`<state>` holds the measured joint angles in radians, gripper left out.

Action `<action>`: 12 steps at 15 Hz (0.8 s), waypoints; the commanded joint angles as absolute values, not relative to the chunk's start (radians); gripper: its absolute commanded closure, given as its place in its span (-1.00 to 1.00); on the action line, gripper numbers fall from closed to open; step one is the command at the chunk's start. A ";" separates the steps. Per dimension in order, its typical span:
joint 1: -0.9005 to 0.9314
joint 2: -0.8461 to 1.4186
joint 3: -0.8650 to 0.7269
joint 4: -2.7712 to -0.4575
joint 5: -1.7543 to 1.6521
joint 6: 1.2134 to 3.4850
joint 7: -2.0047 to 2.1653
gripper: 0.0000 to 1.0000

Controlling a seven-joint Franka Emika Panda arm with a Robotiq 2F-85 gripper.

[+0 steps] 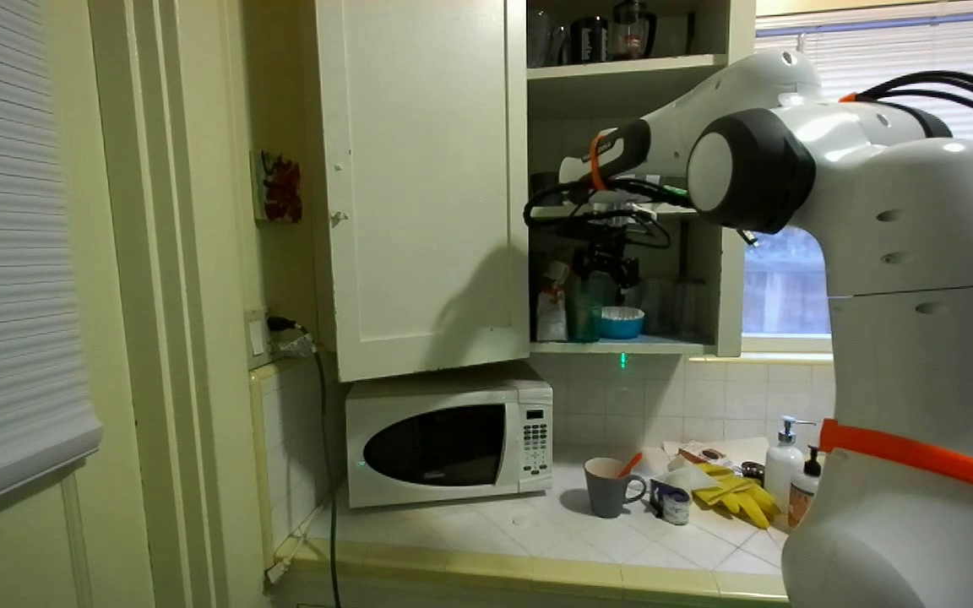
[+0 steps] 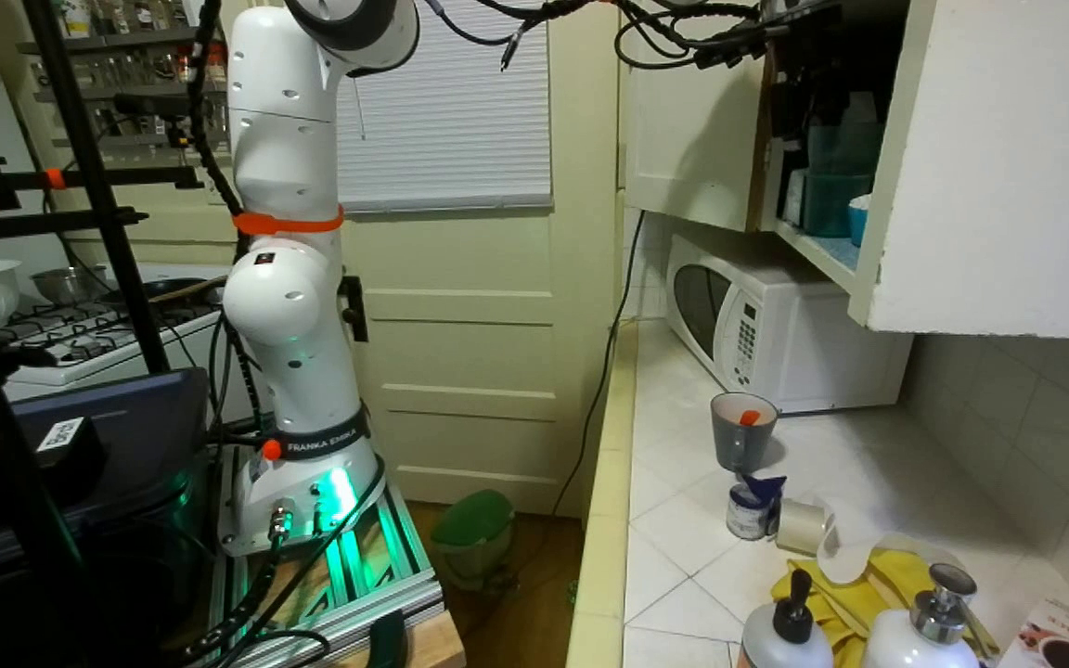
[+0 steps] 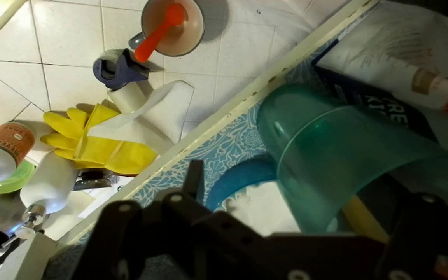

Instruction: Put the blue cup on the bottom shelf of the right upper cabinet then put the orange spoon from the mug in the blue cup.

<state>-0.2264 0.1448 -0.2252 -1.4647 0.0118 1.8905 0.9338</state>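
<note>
Pale and tiled, the bench (image 1: 486,534) runs below the right upper cabinet (image 1: 731,304). In an exterior view the blue cup (image 1: 585,317) is near 3 o'clock, standing up on the bottom shelf (image 1: 672,347). A blue dish (image 1: 624,328) is just beside it, at the cup's 3 o'clock. The claw (image 1: 607,274) is close by the cup's top. It is spread wide and seems to pinch nothing, with its fingers (image 3: 195,177) far apart in the wrist view. I can't tell if it touches the rim. Down at the cup's 6 o'clock, the mug (image 1: 606,496) sits on the bench with the orange spoon (image 1: 631,464) leaning in it.

The cup part looks done, and the spoon part not yet. If the claw backs out crooked, it could hook the rim and tip the cup off the shelf, or bump the dish. Later, the spoon is thin, so a bad pinch could drop it or knock over the mug.
</note>
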 commanded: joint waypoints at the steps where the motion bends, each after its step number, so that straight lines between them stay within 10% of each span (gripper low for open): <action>1: -0.215 0.125 -0.220 -1.489 -0.030 1.956 0.921 -1.00; 12: -0.184 0.020 -0.198 -1.608 -0.124 2.086 0.919 -1.00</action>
